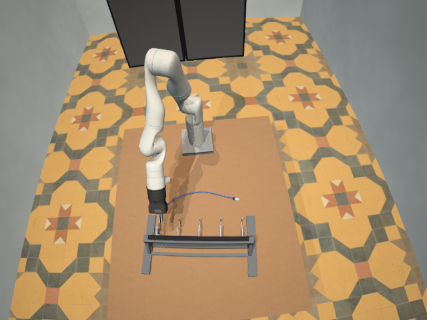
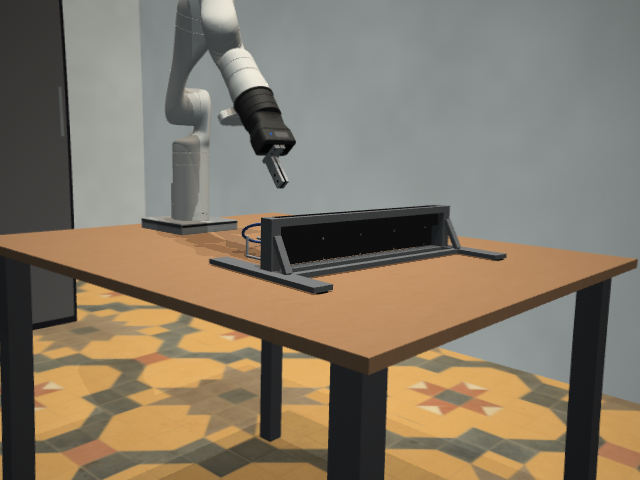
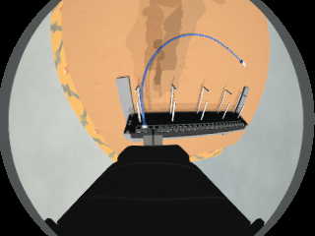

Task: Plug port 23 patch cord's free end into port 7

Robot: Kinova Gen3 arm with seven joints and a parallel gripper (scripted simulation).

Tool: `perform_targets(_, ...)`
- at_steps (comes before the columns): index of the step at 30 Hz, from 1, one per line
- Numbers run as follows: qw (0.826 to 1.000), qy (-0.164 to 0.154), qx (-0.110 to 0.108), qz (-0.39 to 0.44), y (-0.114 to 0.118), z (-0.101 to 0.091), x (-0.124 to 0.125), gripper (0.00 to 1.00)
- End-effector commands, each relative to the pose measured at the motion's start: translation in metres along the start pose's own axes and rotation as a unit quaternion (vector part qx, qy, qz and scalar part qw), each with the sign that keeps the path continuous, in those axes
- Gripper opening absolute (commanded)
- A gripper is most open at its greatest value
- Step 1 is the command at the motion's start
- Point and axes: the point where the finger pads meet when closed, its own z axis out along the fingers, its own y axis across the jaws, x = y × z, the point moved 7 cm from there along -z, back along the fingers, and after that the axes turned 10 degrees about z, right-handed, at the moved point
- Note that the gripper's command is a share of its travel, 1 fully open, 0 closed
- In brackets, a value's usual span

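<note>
Nearest, a wooden table (image 2: 413,320) on dark legs is seen in the exterior view, with the grey rack (image 2: 270,275) standing on it on two long feet. The black patch panel (image 2: 361,235) is carried between the rack's uprights; its small ports can be made out in a row in the wrist view. From above, five thin cable-support bars (image 1: 199,227) are seen projecting from the rack's rear, toward the arm's side.

Above the rack's end nearest the exterior camera, the gripper (image 2: 277,173) is held in the air, well clear of the rack's top. The fingers are closed together and nothing is gripped between them. The wrist is tilted downward and toward the panel, with the white arm (image 1: 151,113) rising from a grey base plate (image 1: 207,150) at the far part of the table and arching over.

The blue patch cord (image 1: 203,193) is seen plugged in at that same rack end, below the gripper. From there it curves in an arc across the table behind the rack. Its free plug (image 1: 236,199) lies on the table top, well apart from the gripper and near the rack's other end.
</note>
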Motion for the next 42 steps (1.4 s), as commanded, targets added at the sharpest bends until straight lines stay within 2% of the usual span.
perform_targets(1, 1.000, 0.001, -0.005, -0.007, 0.005, 0.009, 0.000, 0.00)
perform_targets(18, 1.000, 0.001, -0.005, -0.007, 0.005, 0.030, 0.000, 0.00)
perform_targets(42, 1.000, -0.001, -0.007, -0.007, 0.006, 0.033, -0.001, 0.00)
